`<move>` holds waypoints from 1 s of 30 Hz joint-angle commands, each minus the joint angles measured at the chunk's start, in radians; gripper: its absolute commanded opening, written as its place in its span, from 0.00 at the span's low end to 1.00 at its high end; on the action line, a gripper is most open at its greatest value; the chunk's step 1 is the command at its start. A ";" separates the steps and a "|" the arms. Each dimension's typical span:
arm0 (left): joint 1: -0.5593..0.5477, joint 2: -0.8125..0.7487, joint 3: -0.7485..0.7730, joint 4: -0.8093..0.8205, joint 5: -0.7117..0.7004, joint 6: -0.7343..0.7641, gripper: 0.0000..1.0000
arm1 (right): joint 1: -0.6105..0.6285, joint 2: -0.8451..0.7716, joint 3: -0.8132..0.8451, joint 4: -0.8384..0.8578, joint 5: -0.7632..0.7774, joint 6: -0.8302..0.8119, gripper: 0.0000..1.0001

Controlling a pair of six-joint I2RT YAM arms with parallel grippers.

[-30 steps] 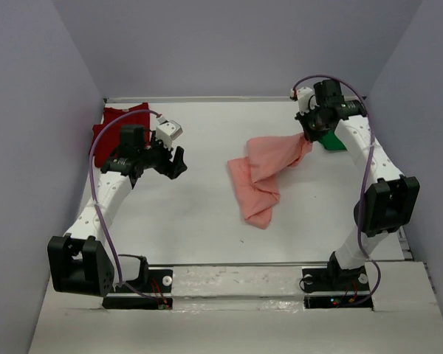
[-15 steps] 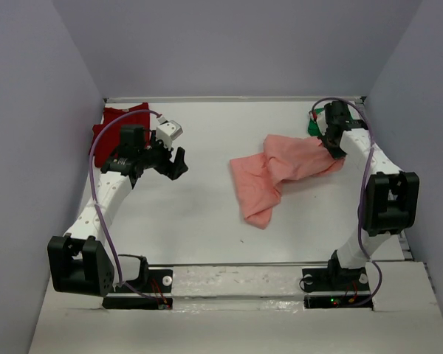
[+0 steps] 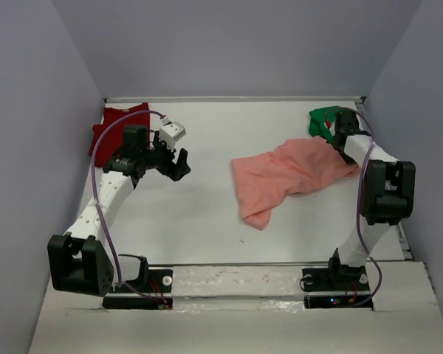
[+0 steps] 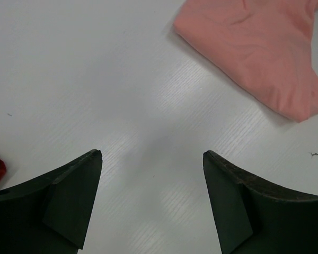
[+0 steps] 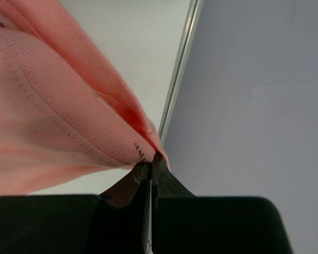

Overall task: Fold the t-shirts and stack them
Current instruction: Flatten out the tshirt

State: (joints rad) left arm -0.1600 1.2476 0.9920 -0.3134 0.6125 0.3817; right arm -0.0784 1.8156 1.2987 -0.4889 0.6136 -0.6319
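loosely rumpled salmon-pink t-shirt (image 3: 292,173), edge pinched in closed right hand (image 5: 151,163), left hand (image 4: 152,154) wide open, empty

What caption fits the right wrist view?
Right gripper shut on the salmon-pink t-shirt, pinching its stitched hem beside the table edge.

White wood-grain table (image 3: 207,214), lavender-grey walls (image 3: 236,44) around it.

No text is readable; tiny dark marks on the salmon-pink shirt (image 5: 53,106) hem are illegible.
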 commanded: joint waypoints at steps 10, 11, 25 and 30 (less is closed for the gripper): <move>-0.053 0.009 0.004 -0.041 -0.026 0.034 0.87 | -0.004 0.005 -0.021 0.041 -0.001 0.007 0.79; -0.059 0.012 0.004 -0.041 -0.025 0.036 0.88 | -0.004 -0.007 -0.007 0.021 -0.015 0.017 0.92; -0.280 0.234 0.117 -0.182 0.128 0.046 0.76 | -0.004 -0.150 0.283 -0.284 -0.357 0.185 1.00; -0.410 0.384 0.207 -0.274 0.216 0.107 0.72 | -0.004 -0.153 0.241 -0.284 -0.348 0.189 1.00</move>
State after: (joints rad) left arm -0.4866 1.5681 1.1156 -0.4667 0.7074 0.4313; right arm -0.0784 1.6577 1.5658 -0.7185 0.2996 -0.4706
